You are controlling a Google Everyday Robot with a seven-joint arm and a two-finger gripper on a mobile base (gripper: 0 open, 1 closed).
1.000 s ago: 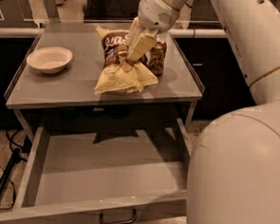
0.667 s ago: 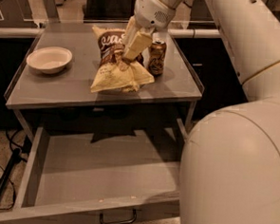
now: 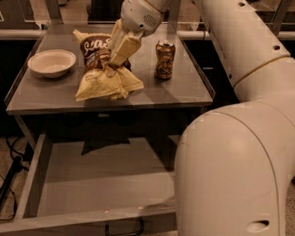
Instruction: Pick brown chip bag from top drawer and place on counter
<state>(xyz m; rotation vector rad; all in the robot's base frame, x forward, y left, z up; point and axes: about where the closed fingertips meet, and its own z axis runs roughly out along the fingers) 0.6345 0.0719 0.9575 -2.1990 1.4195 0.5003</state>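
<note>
**Item 1, nearest.** The top drawer stood pulled out below the tabletop. Its floor was bare, and its loop handle hung on the front panel. The robot's pale arm filled the right foreground and overlapped the drawer's right side.

**Item 2, middle ground.** The counter sat above the drawer. It carried two things, with a third held above it:
- a shallow white bowl at the left
- a brown-gold drink can, upright, toward the right
- the brown chip bag between them

**Item 3, the task's thing.** The brown chip bag hung from the claw just above the counter, clear of the drawer. Its long axis ran roughly front to back. The pale yellow end was fanned out toward the near edge, and the dark lettered end pointed away and a little left. The bag looked bunched at its waist.

**Item 4, the claw.** The gripper came down steeply from above and behind. Its tips were on that bunched waist, directly over the bag. The two fingers drew nearly together, and by their look they were closed on the crumpled film and nothing else.

**Governing relation.** The bag was straight beneath the claw and held a little above the tabletop. The can was to the claw's right, apart from it, and the bowl was farther off on the left. Judged from this, placement looked all but complete. The remaining move called for lowering the bag to the counter, opening the claw and rising straight up, and drifting right would risk toppling the can.
</note>
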